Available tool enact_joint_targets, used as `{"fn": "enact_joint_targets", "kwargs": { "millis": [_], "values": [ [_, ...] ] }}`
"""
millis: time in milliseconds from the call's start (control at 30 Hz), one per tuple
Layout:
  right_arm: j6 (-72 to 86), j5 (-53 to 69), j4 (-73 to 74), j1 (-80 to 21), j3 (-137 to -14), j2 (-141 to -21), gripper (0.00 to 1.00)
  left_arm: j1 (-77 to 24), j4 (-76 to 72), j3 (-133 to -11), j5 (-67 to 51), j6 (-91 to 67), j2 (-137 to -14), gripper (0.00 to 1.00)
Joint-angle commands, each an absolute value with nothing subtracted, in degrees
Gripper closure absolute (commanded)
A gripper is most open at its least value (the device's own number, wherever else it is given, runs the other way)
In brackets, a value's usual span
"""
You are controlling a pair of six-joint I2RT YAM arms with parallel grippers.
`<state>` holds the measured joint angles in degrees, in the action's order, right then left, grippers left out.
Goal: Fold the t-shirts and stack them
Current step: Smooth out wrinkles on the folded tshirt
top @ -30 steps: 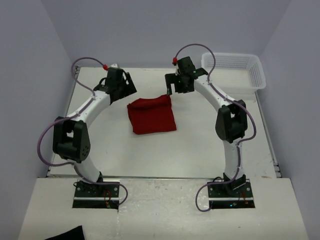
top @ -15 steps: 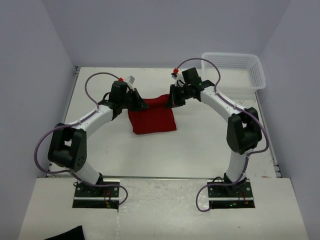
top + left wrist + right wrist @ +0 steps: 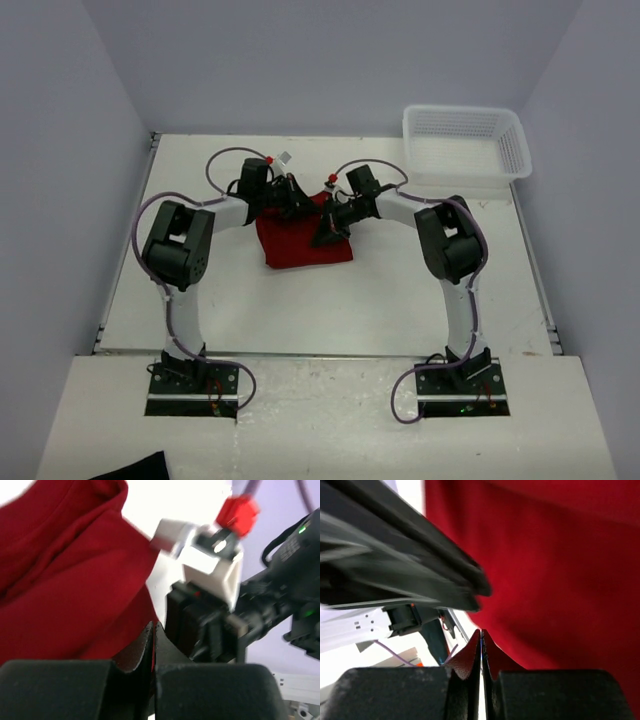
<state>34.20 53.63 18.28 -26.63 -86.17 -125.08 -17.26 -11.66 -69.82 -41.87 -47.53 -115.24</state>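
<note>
- at the far side of the cloth, my left claw [image 3: 152, 630] is pressed shut with nothing pinched in it.
- my right claw [image 3: 481, 635] is shut the same way, empty, above the red cloth.
- the t-shirt [image 3: 300, 245] lies as a folded square on the middle of the table [image 3: 400, 290], well apart from the white basket [image 3: 462, 110].
- i judge another fold is ahead; the next move calls for opening both claws and gripping the cloth.

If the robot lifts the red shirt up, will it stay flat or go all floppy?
Probably floppy: the shirt is soft cloth, already wrinkled in the left wrist view. It would likely sag between the left gripper and right gripper, though neither holds it yet. It looks thin, so probably light.
</note>
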Motion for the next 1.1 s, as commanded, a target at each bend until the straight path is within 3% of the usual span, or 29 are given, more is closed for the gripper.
{"fn": "enact_joint_targets", "kwargs": {
  "millis": [0, 200, 733, 900, 1067],
  "values": [
    [36.9, 52.7, 18.4, -27.2, -88.2, -126.2, 1.0, -16.8, -19.1, -74.4, -47.5, -51.6, -119.7, 1.0],
    [37.6, 44.6, 21.9, -28.9, -87.7, -127.4, 1.0, -16.5, -20.0, -80.2, -49.0, -52.7, -126.5, 1.0],
    [42.2, 41.7, 15.4, -31.5, -77.3, -126.3, 1.0, -8.0, -12.4, -103.9, -53.2, -50.5, -142.8, 1.0],
    [40.0, 42.4, 14.8, -31.5, -76.1, -124.0, 1.0, -7.0, -10.2, -104.1, -53.9, -48.3, -140.8, 1.0],
    [34.1, 40.2, 15.1, -32.2, -75.5, -117.9, 1.0, -7.2, -8.1, -95.7, -51.4, -45.7, -125.8, 1.0]
  ]
}}
